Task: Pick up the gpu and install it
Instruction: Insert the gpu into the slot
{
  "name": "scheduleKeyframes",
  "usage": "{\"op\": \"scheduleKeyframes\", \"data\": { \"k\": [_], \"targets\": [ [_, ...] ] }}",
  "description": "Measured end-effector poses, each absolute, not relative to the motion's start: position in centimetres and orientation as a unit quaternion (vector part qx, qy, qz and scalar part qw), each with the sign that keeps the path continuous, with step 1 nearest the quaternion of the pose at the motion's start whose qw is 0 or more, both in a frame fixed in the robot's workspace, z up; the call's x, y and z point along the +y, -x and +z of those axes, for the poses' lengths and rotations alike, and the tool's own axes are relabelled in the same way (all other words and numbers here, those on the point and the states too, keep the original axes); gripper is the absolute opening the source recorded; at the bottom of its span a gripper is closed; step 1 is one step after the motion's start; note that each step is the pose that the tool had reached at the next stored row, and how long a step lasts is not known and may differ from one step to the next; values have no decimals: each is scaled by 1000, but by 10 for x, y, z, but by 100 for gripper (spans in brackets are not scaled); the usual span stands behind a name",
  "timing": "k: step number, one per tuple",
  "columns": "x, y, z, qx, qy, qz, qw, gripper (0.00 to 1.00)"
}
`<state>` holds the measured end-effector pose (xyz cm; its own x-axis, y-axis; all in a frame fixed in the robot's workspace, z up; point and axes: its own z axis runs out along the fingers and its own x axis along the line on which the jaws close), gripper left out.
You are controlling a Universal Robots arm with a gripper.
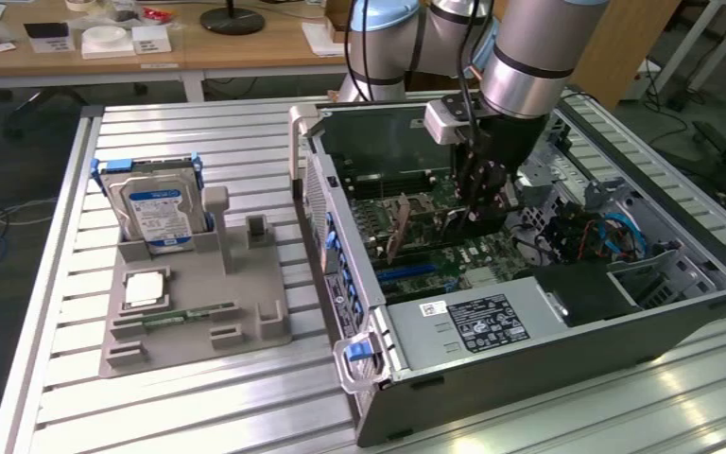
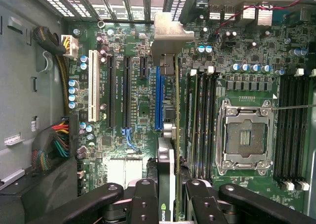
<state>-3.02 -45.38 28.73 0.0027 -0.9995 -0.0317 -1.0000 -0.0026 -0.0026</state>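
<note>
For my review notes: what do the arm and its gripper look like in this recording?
The arm has silver-grey cylindrical segments with light blue joint caps. A small white box is mounted at the wrist, and a thin cable runs down beside it. The gripper is black, with jointed link fingers fastened by round silver pins.
</note>
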Motion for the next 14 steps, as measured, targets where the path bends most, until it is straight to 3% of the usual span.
{"op": "scheduleKeyframes", "data": {
  "k": [14],
  "targets": [
    [-455,32,286,706,708,10,12,26]
  ]
}}
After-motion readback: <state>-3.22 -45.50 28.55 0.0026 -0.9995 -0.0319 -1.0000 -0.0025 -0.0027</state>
